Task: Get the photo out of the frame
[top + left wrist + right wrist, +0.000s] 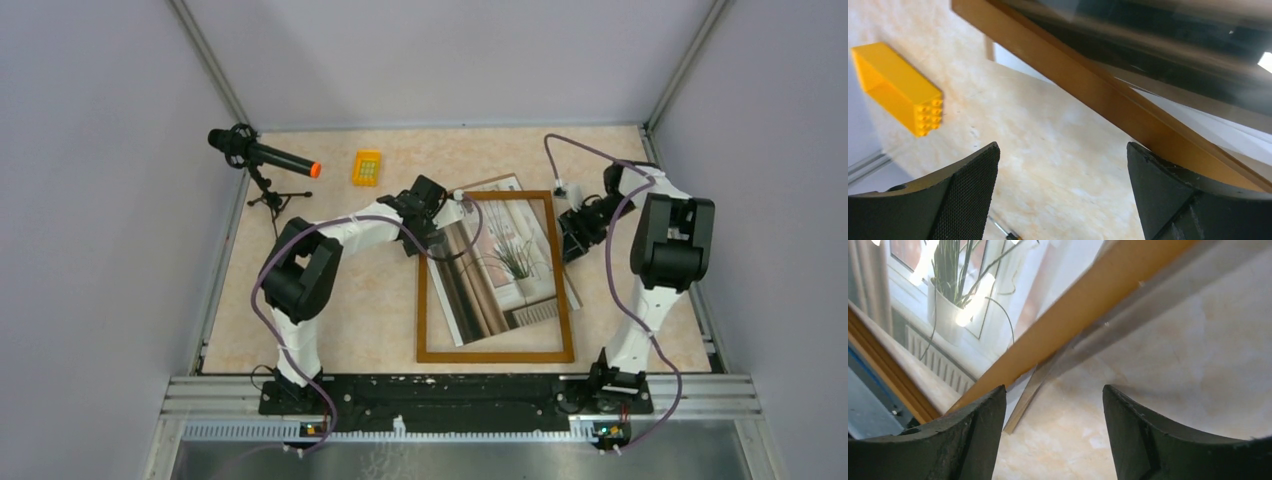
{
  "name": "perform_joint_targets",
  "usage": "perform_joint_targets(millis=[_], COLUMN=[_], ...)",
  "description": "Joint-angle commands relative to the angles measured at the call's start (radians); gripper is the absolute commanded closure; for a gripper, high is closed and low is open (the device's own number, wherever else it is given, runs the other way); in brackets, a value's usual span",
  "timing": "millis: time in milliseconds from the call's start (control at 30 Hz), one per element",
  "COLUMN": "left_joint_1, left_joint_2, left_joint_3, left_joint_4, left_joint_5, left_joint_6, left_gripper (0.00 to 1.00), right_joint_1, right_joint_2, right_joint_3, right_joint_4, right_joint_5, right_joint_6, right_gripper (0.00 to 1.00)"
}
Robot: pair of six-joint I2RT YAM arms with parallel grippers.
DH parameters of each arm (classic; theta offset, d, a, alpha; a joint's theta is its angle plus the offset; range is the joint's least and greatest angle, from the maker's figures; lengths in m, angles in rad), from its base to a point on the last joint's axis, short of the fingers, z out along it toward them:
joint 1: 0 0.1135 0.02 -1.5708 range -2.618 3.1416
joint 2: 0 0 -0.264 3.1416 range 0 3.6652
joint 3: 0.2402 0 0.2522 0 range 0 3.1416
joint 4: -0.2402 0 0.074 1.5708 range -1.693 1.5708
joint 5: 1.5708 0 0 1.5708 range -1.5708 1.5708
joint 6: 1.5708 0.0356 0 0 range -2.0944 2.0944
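Observation:
The frame [495, 355], a narrow brown wooden rim, lies flat in the middle of the table. The photo [500, 270], a green plant in a white pot with beige-brown bands, lies skewed under it, its corners sticking out past the rim. My left gripper [428, 232] is open at the frame's far-left corner; in the left wrist view the rim [1108, 95] runs just past my right finger [1168, 200]. My right gripper [575, 232] is open beside the frame's right side; the right wrist view shows the rim [1088, 305] and the photo [953, 300] ahead of my fingers.
A yellow toy brick [367, 167] lies at the back left and shows in the left wrist view [898, 85]. A black toy telescope with an orange tip [265, 155] stands on a small tripod at the far left. Grey walls enclose the table.

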Motion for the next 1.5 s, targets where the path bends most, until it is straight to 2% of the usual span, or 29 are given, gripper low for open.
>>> perform_joint_targets(millis=[0,133,400,467,533,633,700,833,1067,1300,1400,1467], left_joint_1=[-0.025,-0.026,-0.028,-0.031,-0.074,-0.207,-0.297,-0.402,-0.621,-0.728,-0.742,-0.743], left_joint_2=[-0.157,-0.267,-0.396,-0.428,-0.458,-0.483,-0.458,-0.376,-0.297,-0.189,-0.126,-0.087], left_joint_3=[-0.006,-0.073,-0.164,-0.164,-0.173,-0.206,-0.196,-0.164,-0.182,-0.172,-0.134,-0.107], left_joint_4=[-0.160,-0.218,-0.287,-0.314,-0.338,-0.313,-0.315,-0.294,-0.106,-0.026,-0.028,-0.034], left_joint_5=[0.207,0.281,0.289,0.355,0.396,0.391,0.422,0.546,0.418,0.364,0.364,0.357], left_joint_6=[-0.074,-0.075,-0.093,-0.091,-0.098,-0.114,-0.137,-0.178,-0.265,-0.294,-0.300,-0.310], left_gripper=[0.01,0.01,0.01,0.01,0.01,0.01,0.01,0.01,0.01,0.02,0.08,0.16], right_joint_1=[-0.081,-0.110,-0.123,-0.129,-0.132,-0.131,-0.131,-0.132,-0.172,-0.203,-0.205,-0.205], right_joint_2=[0.014,-0.030,-0.059,-0.078,-0.109,-0.140,-0.148,-0.153,-0.175,-0.163,-0.163,-0.163], right_joint_3=[0.021,-0.032,-0.088,-0.091,-0.108,-0.140,-0.158,-0.190,-0.161,-0.178,-0.197,-0.211], right_joint_4=[-0.053,-0.014,0.038,0.025,0.020,0.028,0.045,0.064,0.074,0.075,0.100,0.120], right_joint_5=[-0.084,-0.082,-0.080,-0.088,-0.094,-0.105,-0.105,-0.104,-0.095,-0.072,-0.048,-0.026], right_joint_6=[0.025,0.032,0.064,0.056,0.053,0.065,0.081,0.109,0.143,0.133,0.140,0.147], right_gripper=[0.27,0.25,0.23,0.22,0.21,0.21,0.21,0.22,0.26,0.29,0.31,0.34])
